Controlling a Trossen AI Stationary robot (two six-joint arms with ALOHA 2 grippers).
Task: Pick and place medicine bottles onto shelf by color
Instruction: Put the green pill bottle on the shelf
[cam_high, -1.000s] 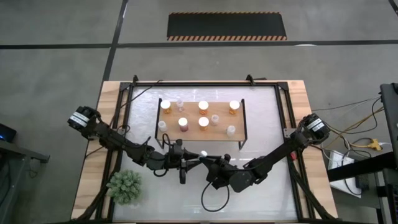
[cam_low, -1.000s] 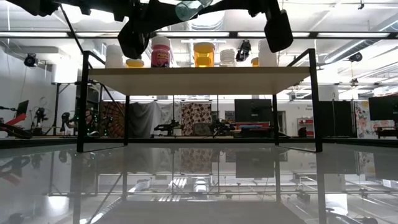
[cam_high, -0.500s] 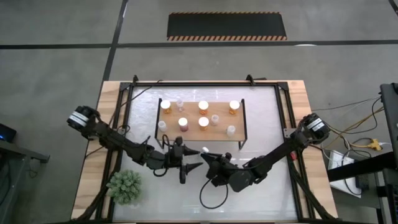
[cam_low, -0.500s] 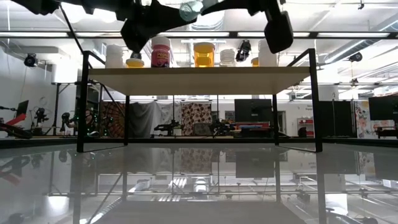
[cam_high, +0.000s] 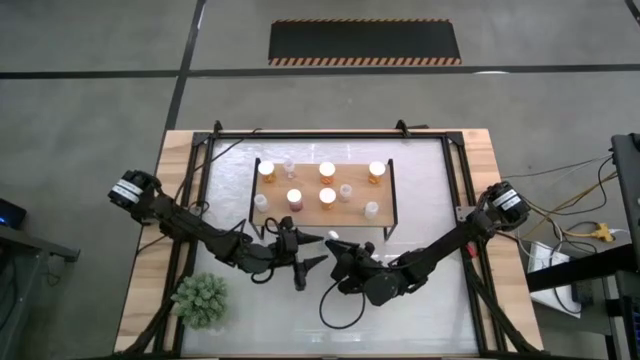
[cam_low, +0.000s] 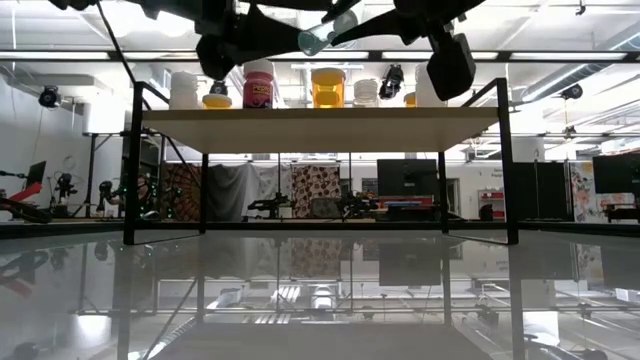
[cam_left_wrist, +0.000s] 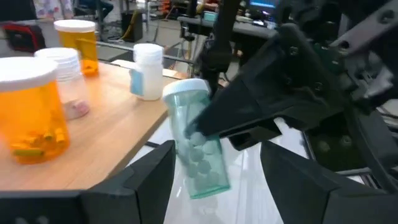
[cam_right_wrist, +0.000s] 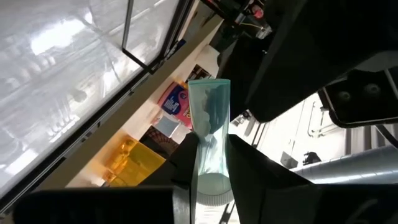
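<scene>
Medicine bottles are my job, and 1 of them, a pale green see-through bottle, is clamped by its upper body between the fingers of my right gripper, which hangs above the glass table just off the shelf's near edge, at about 6 o'clock from the shelf in the high view. The green bottle hangs tilted, its cap end toward the shelf, clear of any surface in the low view. My left gripper sits just beside it at 9 o'clock, its 2 fingers spread apart with nothing between them, one to each side of the bottle without touching it in the left wrist view. Outward on the light-wood shelf stand the other bottles upright: 3 orange bottles with white caps along the far edge at 12 o'clock, a small clear one between the first 2, a dark reddish bottle and another orange one in the middle, and white ones toward the near edge and the ends. A green spiky plant stands well apart at 8 o'clock, on the table's glass top near the left arm.
</scene>
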